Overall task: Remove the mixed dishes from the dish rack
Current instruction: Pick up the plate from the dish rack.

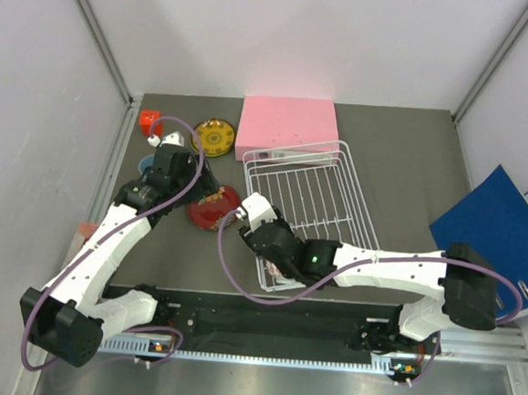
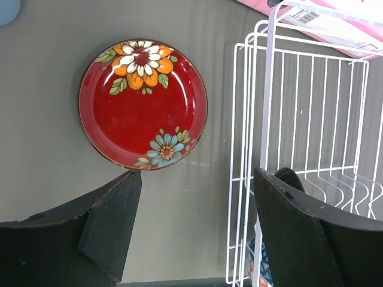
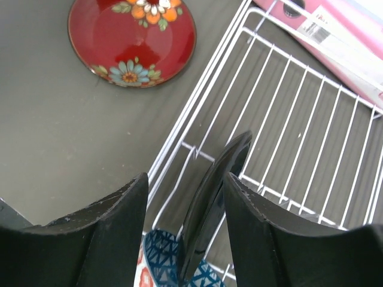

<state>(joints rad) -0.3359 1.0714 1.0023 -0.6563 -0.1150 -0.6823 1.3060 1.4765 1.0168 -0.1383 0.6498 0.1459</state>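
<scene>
The white wire dish rack [image 1: 357, 192] stands right of centre. A dark plate [image 3: 210, 197] stands on edge in its near left corner, with the small patterned bowl [image 3: 157, 258] beside it. My right gripper [image 3: 187, 179] is closing and straddles that plate's rim; it is over the rack corner in the top view [image 1: 260, 229]. A red floral plate with a dark rim [image 2: 142, 104] lies flat on the table left of the rack [image 2: 269, 89]. My left gripper [image 2: 197, 176] is open and empty beside it. The yellow-amber plate [image 1: 214, 137] and light blue cup [image 1: 145, 163] sit at the back left. The lime green plate is out of view.
A flat pink box [image 1: 286, 128] lies behind the rack, touching its far edge. A small red cube [image 1: 149, 120] sits at the back left corner. A blue folder [image 1: 504, 230] leans at the right wall. White walls close in both sides.
</scene>
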